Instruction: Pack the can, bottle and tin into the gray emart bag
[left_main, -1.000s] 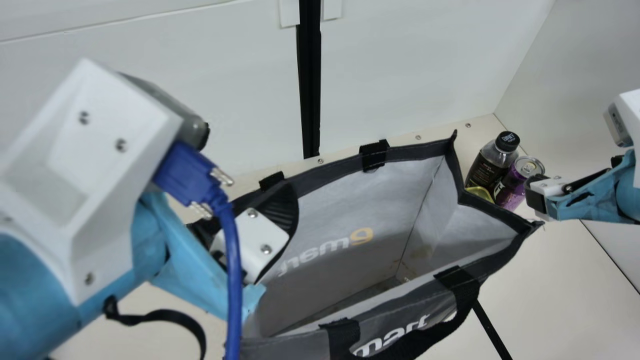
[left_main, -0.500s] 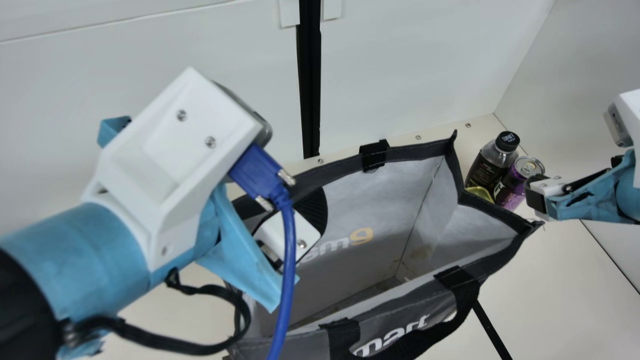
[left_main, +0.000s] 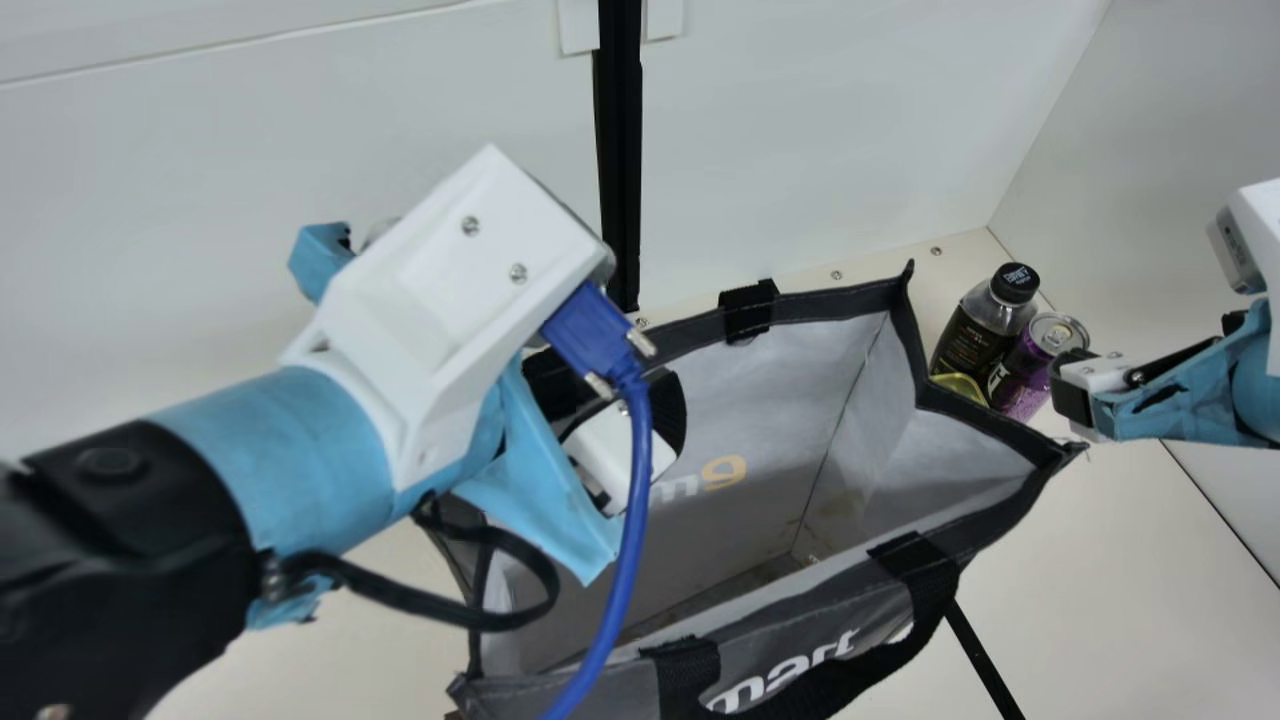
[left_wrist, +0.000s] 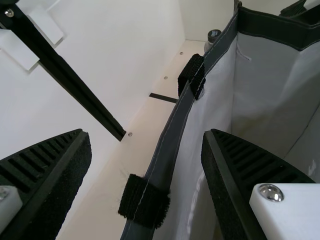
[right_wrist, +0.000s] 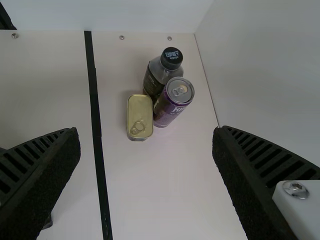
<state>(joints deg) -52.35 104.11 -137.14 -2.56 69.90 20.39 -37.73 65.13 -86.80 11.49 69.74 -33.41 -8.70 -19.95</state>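
The left pincer (left_wrist: 146, 134) is spread wide, with the bag's (left_main: 800, 385) back edge running between its two fingers. It holds nothing. The right pincer (right_wrist: 146, 130) is spread wide and empty too. The bottle (right_wrist: 156, 75), can (right_wrist: 167, 107) and tin (right_wrist: 140, 114) are close together on the surface (right_wrist: 170, 180), outside the bag by one end.

If the left pincer squeezes while too high, the edge could slip out and the bag might sag. If it pulls too hard, the bag could tip or bump the drinks. The bottle and can look tall, so grabbing one could knock the other over.
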